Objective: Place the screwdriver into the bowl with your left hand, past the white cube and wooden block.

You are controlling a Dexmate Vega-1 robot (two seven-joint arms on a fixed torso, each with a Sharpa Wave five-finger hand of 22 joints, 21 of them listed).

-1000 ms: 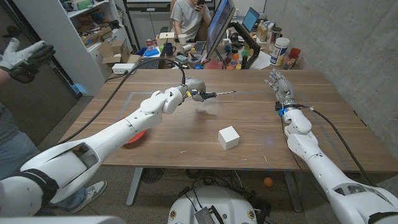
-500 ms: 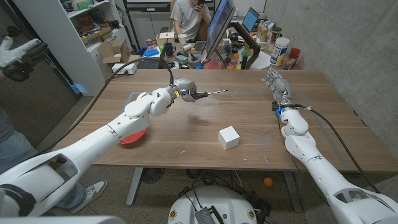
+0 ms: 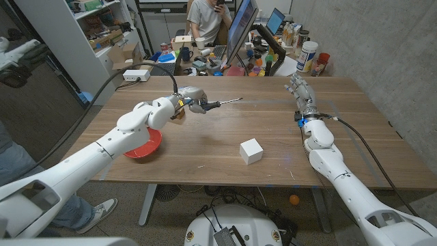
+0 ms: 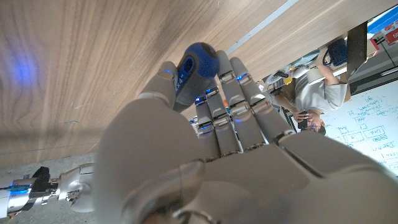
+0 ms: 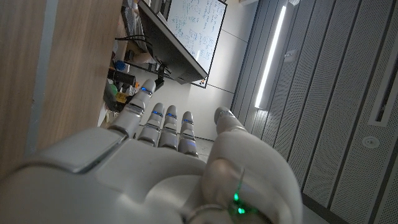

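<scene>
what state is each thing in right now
screwdriver: held above the table, shaft pointing right
left hand: grips the screwdriver handle
right hand: holds nothing, fingers apart
bowl: upright on the table, partly under the left arm
cube: sitting on the table, untouched
wooden block: mostly hidden behind the left hand

Bare table (image 3: 205, 147) separates white cube (image 3: 251, 151) from bowl (image 3: 144, 145).
</scene>
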